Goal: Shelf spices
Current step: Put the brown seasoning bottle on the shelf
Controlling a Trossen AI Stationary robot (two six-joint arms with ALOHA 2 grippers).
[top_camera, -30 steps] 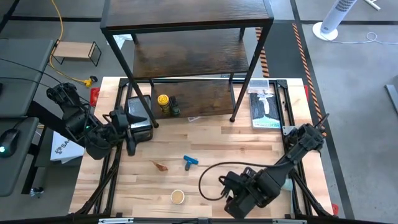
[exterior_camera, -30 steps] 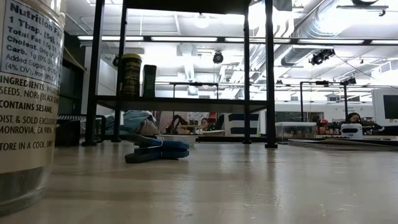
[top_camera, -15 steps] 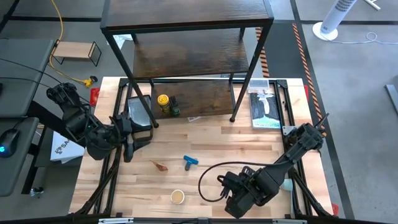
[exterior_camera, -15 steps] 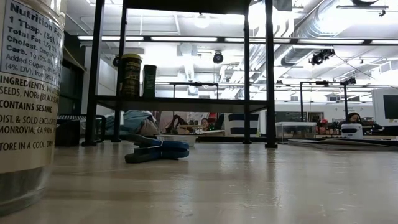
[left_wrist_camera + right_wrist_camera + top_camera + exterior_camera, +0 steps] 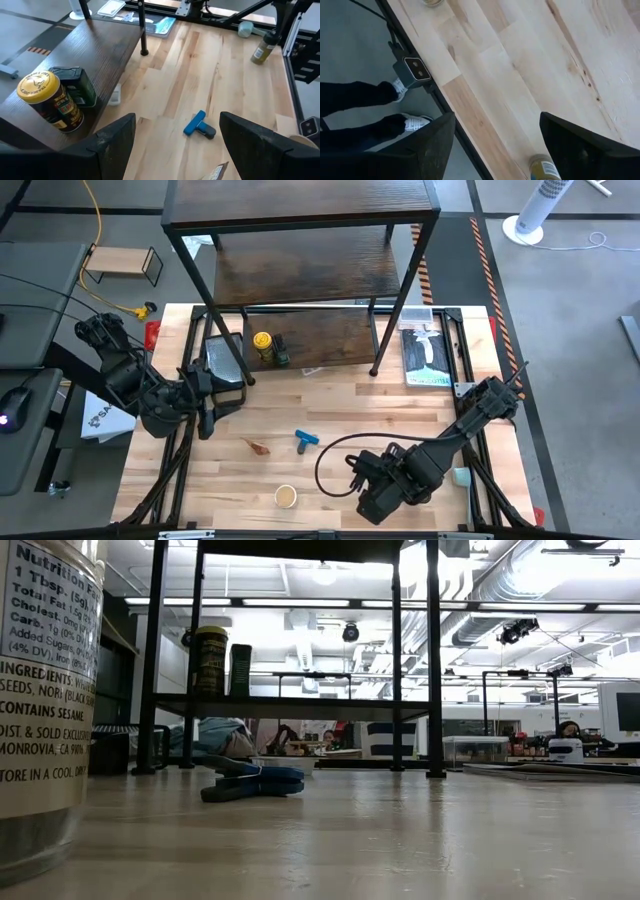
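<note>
The yellow-lidded jar [image 5: 262,341] and small dark grey box [image 5: 283,351] stand side by side on the shelf's [image 5: 330,338] lowest board. The tan-lidded jar [image 5: 286,497], reddish-brown packet [image 5: 257,446] and blue T-shaped piece [image 5: 305,440] lie on the bench [image 5: 400,410]. Left claw [image 5: 207,423] and right claw [image 5: 362,502]: fingers apart, empty.

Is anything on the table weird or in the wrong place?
Yes. A blue T-shaped piece lies among the spices though it is no spice. A small reddish-brown packet lies flat beside it, and a tan-lidded jar stands alone near the front edge, off the shelf.
</note>
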